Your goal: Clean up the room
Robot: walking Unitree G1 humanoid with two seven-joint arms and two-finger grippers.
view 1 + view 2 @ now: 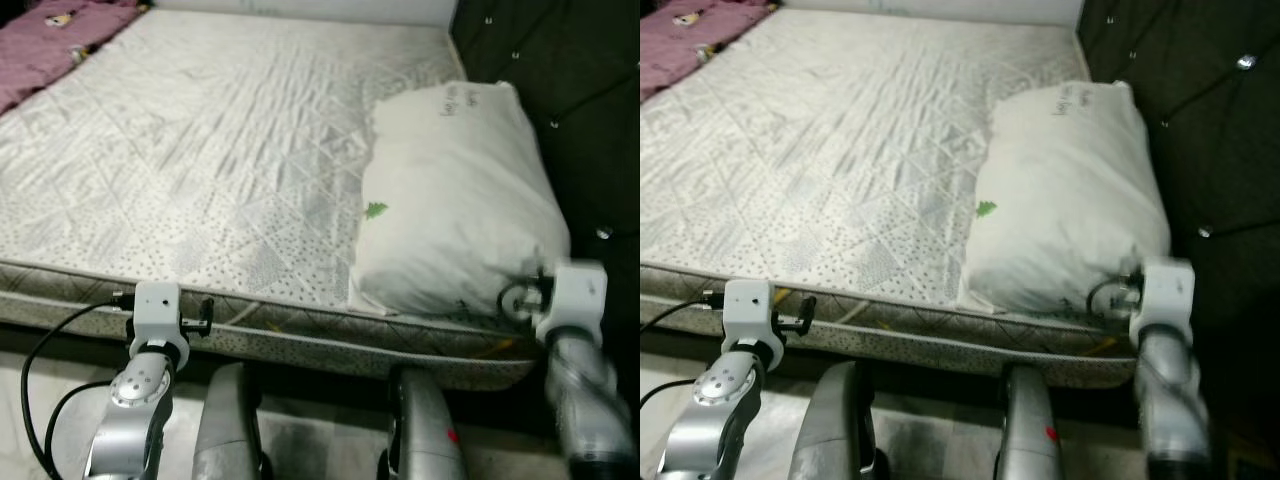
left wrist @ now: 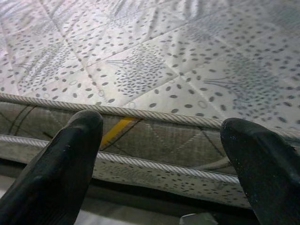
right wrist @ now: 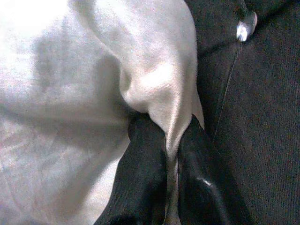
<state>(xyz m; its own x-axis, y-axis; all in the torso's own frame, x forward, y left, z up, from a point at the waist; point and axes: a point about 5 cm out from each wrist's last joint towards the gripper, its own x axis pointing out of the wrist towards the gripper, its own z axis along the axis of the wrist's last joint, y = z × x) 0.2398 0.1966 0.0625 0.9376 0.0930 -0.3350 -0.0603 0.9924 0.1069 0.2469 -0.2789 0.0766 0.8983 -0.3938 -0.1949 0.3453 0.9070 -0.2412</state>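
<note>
A bare mattress (image 1: 220, 150) with a quilted, dotted grey-white cover takes up most of the scene, its corded near edge running left to right just in front of the robot, with a short yellow mark on the side panel. On the right end of the bed lies a white pillow (image 1: 450, 200), its near end reaching close to the mattress's near edge and its right side just beside a dark tufted headboard (image 1: 590, 120) with shiny buttons. The pillow carries a small green mark on its left side and some dark handwriting near its far end, too small to read. At the far left corner a purple blanket (image 1: 50, 40) with a small printed figure lies on the bed. The wide stretch of mattress between blanket and pillow is flat and unoccupied. The right gripper (image 3: 171, 140) is at the pillow's near right corner, its fingers (image 3: 140, 178) closed together with a fold of the pillow's fabric pinched between them, close against the headboard. The left gripper (image 2: 161, 136) is held low at the mattress's near edge on the left, its fingers (image 2: 70, 159) spread wide apart and holding nothing, pointing at the side panel. A pale floor (image 1: 310, 440) shows below the bed.
</note>
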